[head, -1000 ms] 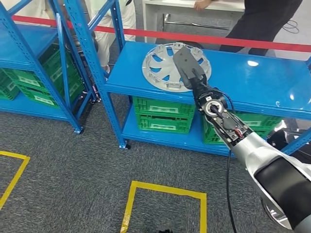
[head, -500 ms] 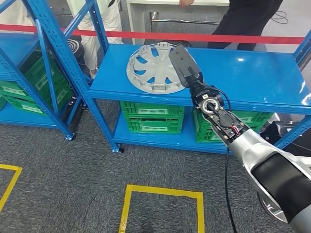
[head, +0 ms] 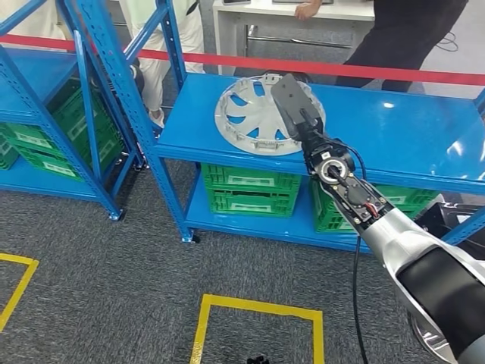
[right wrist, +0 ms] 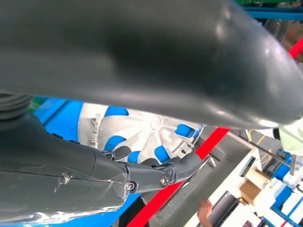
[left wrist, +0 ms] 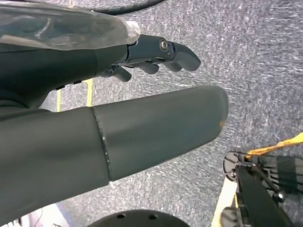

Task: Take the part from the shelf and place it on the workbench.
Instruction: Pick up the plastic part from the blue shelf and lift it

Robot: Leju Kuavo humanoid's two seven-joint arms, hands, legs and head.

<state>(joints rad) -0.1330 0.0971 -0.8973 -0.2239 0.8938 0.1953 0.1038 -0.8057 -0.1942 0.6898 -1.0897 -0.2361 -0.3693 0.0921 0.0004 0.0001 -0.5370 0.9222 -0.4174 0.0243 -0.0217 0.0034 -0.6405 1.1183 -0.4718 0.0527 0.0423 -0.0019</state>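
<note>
A silver wheel cover point(head: 248, 114) lies flat on the top board of the blue shelf point(head: 395, 129). My right hand point(head: 292, 102) reaches out over the cover's right part on its long silver arm. In the right wrist view its dark fingers point(right wrist: 157, 175) stretch straight across the wheel cover point(right wrist: 143, 127), the thick thumb stands apart from them, and nothing is gripped. Whether the fingers touch the cover I cannot tell. My left hand point(left wrist: 153, 52) hangs over the grey carpet with its fingers loosely extended and nothing in it.
Green crates point(head: 251, 189) fill the lower shelf board. A second blue rack point(head: 86, 91) stands to the left. Red barrier tape point(head: 355, 70) runs behind the shelf, with people and a white table point(head: 258, 11) beyond. A yellow square point(head: 258, 307) marks the carpet.
The whole picture swung left and then back right, so the camera moved. The wheel cover keeps its place on the shelf. My right hand now lies a little further over it than half a second ago.
</note>
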